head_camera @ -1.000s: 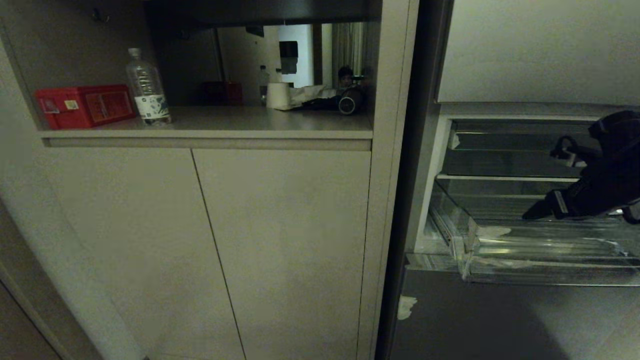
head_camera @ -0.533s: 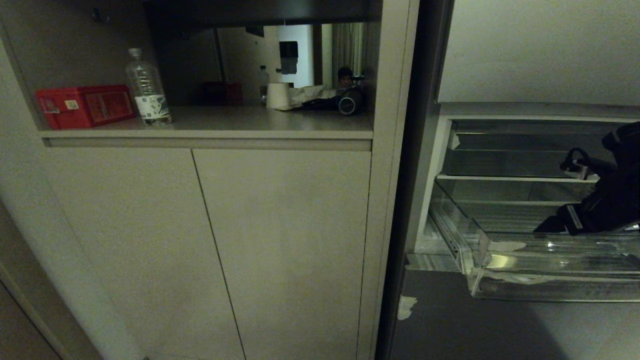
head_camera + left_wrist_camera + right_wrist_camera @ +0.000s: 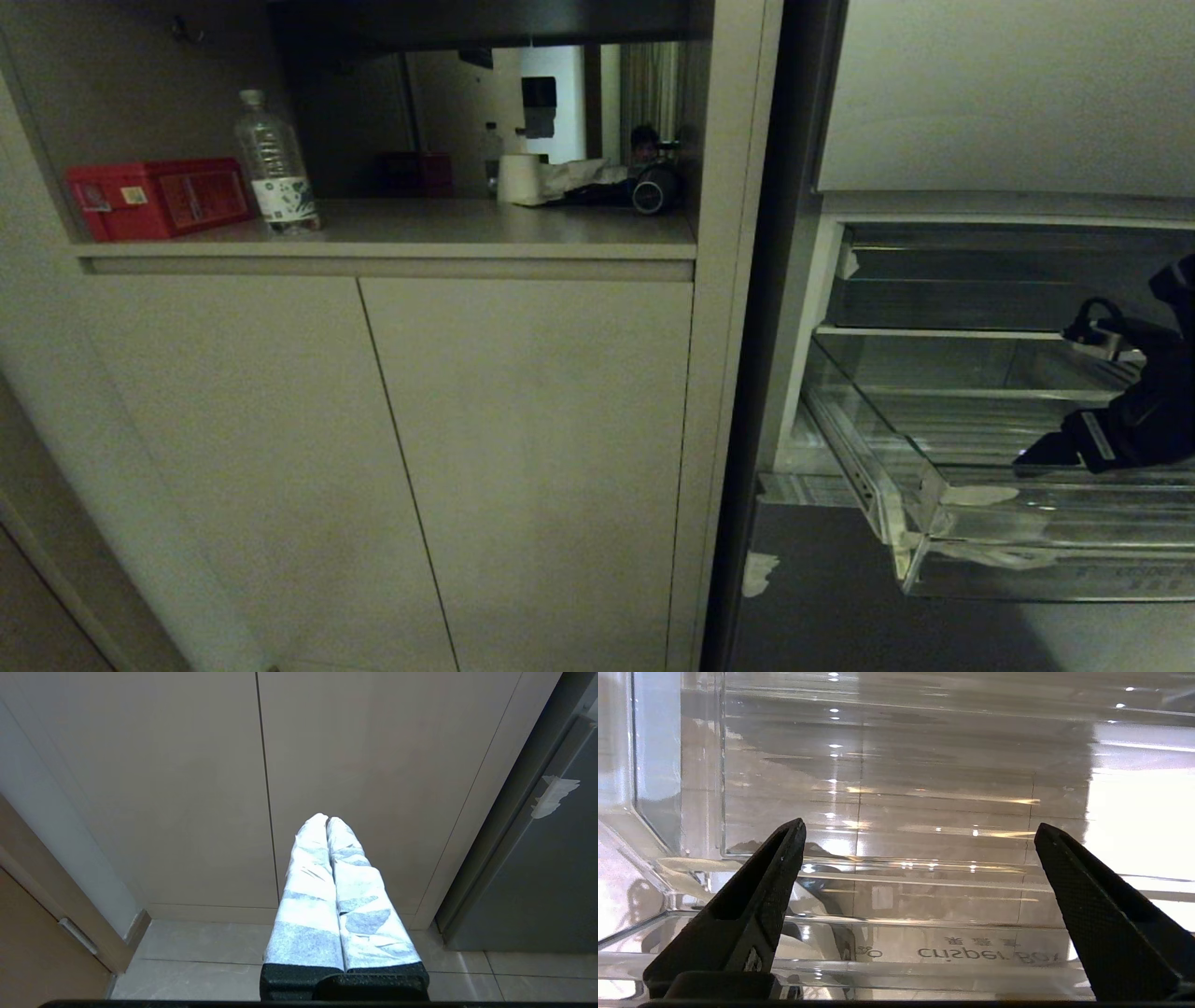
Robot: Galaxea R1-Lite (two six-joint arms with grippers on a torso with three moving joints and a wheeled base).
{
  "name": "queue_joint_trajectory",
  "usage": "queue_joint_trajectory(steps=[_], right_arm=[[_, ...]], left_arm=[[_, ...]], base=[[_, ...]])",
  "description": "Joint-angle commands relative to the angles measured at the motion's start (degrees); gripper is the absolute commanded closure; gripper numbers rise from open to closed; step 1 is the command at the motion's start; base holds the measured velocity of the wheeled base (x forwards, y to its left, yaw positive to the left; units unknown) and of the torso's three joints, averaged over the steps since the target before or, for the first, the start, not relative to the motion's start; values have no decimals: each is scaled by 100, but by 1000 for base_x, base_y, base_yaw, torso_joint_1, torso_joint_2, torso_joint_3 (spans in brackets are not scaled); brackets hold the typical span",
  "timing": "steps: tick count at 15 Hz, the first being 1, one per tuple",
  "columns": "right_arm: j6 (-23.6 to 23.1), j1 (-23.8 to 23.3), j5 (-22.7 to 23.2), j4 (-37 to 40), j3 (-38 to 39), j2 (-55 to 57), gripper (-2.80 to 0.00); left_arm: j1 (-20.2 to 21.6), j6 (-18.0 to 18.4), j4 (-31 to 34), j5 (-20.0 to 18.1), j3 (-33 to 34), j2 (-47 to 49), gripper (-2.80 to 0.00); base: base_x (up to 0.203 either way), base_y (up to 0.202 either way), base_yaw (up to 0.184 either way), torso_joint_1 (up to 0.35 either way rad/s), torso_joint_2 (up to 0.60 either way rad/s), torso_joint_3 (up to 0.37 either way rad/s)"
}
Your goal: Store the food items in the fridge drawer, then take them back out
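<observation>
The fridge drawer (image 3: 1027, 571), a clear deep bin with white tape scraps (image 3: 976, 496) at its front corner, stands pulled out of the fridge at the right. My right gripper (image 3: 1032, 457) reaches into it from the right, just behind the front wall. In the right wrist view the right gripper (image 3: 920, 825) is open, its black fingers (image 3: 756, 896) spread wide over the ribbed floor and the lettered front wall (image 3: 966, 952), with nothing between them. The food items are out of view. My left gripper (image 3: 327, 819) is shut and empty, parked low before the cabinet doors.
A shallower dark tray (image 3: 943, 280) sits above the drawer. Left of the fridge, closed cabinet doors (image 3: 523, 448) stand under a shelf with a red box (image 3: 159, 196), a water bottle (image 3: 275, 163) and a paper roll (image 3: 519, 177). A person (image 3: 644, 142) shows at the shelf's back.
The drawer has slid further out of the fridge toward me, and my right gripper has drawn back and down with it. The left arm has kept still.
</observation>
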Motion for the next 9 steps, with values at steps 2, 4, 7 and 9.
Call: queue_joint_trajectory(steps=[2,4,7,9], right_arm=[[-13,-9,3,29,188,-265,-280],[-13,-9,3,35,288,-392,-280],[-13,-20,3,35,454,-582,-280],[4,-26,11,9,460,-626,-280]], left_arm=[[2,-2,8,2,-5,7,0],[2,-2,8,2,1,9,0],[2,-2,8,2,2,9,0],[2,-2,8,2,-3,4,0]], base=[[0,0,0,0,0,0],[0,0,0,0,0,0],[0,0,0,0,0,0],[0,0,0,0,0,0]])
